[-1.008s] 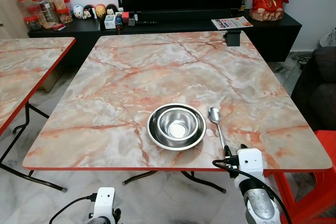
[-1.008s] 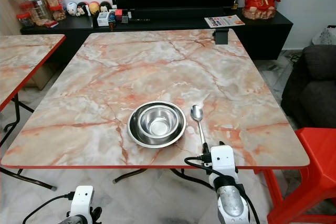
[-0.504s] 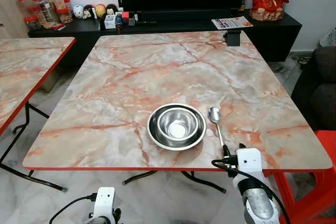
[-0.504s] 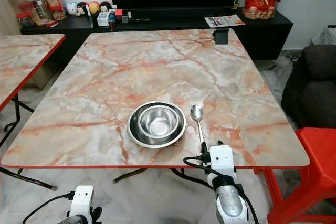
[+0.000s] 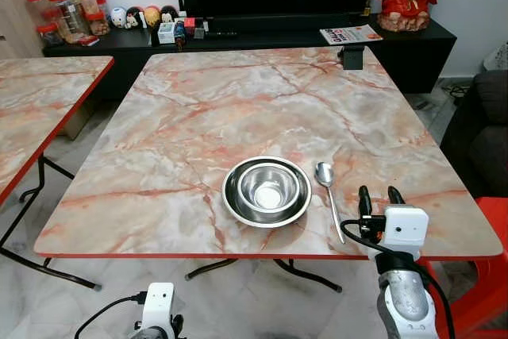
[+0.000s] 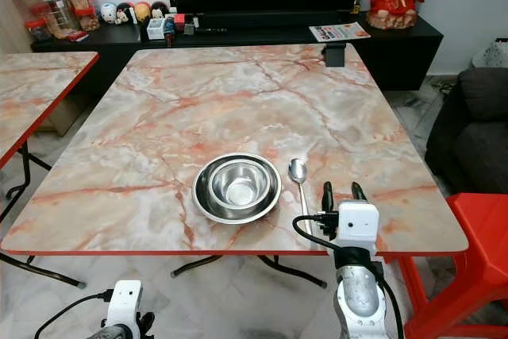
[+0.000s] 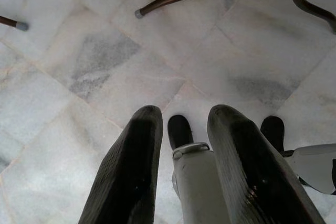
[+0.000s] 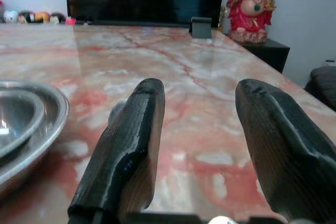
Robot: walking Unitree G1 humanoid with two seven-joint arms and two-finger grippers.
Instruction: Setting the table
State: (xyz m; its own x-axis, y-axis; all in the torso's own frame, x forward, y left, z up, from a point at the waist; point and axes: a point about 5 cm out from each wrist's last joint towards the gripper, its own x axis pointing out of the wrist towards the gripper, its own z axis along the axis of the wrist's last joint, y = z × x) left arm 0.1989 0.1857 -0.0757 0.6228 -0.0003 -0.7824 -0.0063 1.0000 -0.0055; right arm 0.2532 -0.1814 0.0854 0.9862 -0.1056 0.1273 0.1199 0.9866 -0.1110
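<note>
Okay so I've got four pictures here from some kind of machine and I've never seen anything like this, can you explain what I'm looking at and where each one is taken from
This is a humanoid robot setting a table. Two pictures come from a stereo camera on its head, looking down at a marble-patterned table. The other two come from cameras on its wrists, looking along each gripper's two black fingers.

On the table lies a steel bowl nested inside a wider steel dish, with a spoon lying just to their right.

The right gripper is over the table's near edge, right of the spoon, open and holding nothing. The left gripper hangs idle below the table, pointing at the floor, fingers apart and empty.
</note>
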